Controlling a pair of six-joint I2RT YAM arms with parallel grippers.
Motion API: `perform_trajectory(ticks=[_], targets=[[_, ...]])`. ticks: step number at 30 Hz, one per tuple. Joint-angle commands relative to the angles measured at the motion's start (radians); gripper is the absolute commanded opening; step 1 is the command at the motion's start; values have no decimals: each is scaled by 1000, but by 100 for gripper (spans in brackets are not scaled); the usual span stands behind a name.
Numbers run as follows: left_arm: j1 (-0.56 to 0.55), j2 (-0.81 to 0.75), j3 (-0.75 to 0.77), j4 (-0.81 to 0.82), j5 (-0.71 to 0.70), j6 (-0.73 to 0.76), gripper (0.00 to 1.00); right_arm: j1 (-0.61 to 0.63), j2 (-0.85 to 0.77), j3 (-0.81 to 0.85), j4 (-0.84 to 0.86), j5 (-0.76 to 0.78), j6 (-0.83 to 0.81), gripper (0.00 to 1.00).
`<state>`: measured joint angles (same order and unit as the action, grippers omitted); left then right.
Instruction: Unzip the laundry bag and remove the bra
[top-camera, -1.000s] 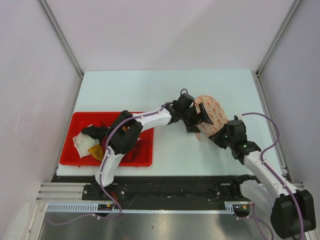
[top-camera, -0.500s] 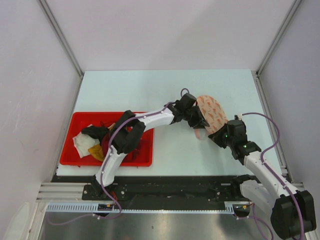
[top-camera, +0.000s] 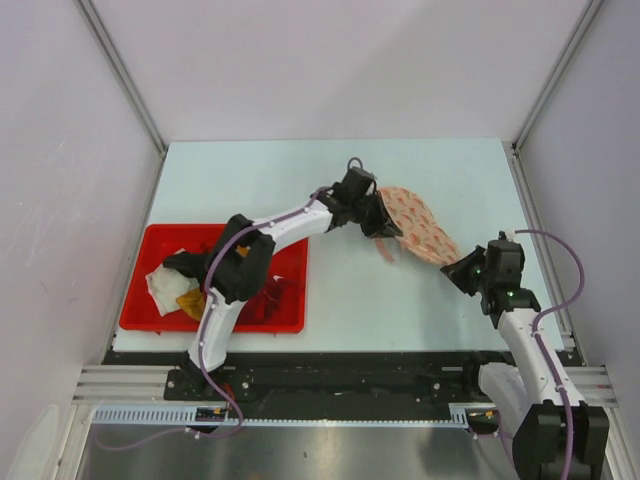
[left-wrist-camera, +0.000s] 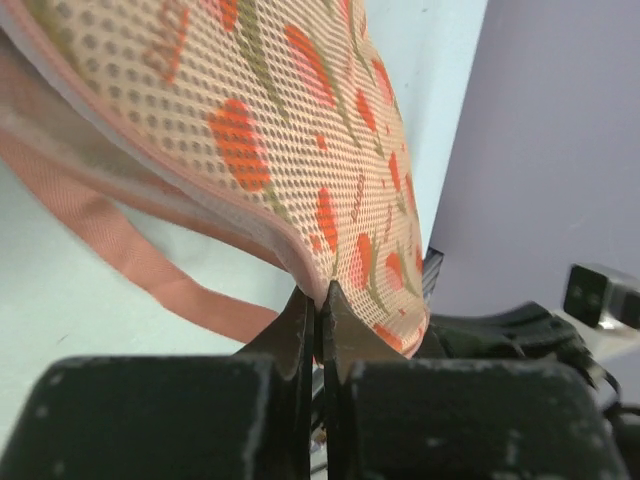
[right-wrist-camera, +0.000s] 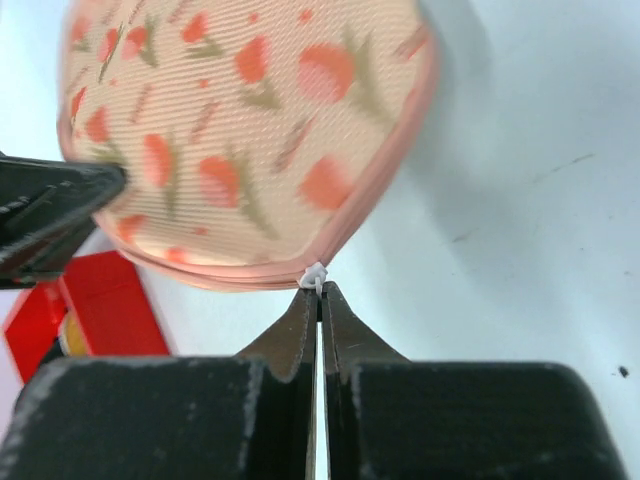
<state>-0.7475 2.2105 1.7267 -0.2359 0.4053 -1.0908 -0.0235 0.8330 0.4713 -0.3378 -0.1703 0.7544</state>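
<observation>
The laundry bag (top-camera: 420, 222) is a round pale pink pouch with an orange flower print, stretched above the table between both grippers. My left gripper (top-camera: 384, 229) is shut on the bag's rim at its left end; in the left wrist view (left-wrist-camera: 320, 293) the fabric edge (left-wrist-camera: 290, 130) is pinched between the fingers. My right gripper (top-camera: 456, 272) is shut on the small white zip pull (right-wrist-camera: 315, 275) at the bag's (right-wrist-camera: 250, 130) lower right rim. A pink strap (left-wrist-camera: 130, 260) hangs under the bag. The bra is not visible.
A red tray (top-camera: 150, 240) sits at the table's left, under the left arm's elbow, holding a white cloth (top-camera: 165, 285), a mustard-yellow garment (top-camera: 192, 302) and a dark red garment (top-camera: 268, 296). The tray's corner (right-wrist-camera: 90, 300) shows in the right wrist view.
My left gripper went from open to shut on the bag's rim and drew back-left. My right gripper pulled right, so the bag now lies stretched and flatter between them.
</observation>
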Motion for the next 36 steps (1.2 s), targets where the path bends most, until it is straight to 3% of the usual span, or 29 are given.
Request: perform_trajectory(ticks=[1,9,10,11,14,17,21,25,28,36], targets=[[108,-101,60,-86,12,159,0,-88,-21,-8,-38,-32,-69,0],[120,12,237,-152,87,219,2,-52,-41,-20,-17,-87,-50,0],[119,27,276,-161,102,230,12,-27,-47,-20,-17,-81,-41,0],[119,63,302,-192,115,236,47,-13,-54,-20,-26,-74,-32,0],[117,83,395,-267,148,282,84,61,-72,-20,-29,-37,13,0],[102,-42,354,-295,56,350,100,123,-66,-20,-4,-5,52,0],[80,-236,119,-221,-16,332,100,163,-28,-22,42,12,85,0],[60,-363,-167,-139,-2,241,100,184,8,-22,86,14,108,0],[16,-426,-293,-80,4,161,100,201,21,-22,103,23,117,0],[-124,-325,-302,-45,35,-19,100,220,25,-22,92,49,120,0]])
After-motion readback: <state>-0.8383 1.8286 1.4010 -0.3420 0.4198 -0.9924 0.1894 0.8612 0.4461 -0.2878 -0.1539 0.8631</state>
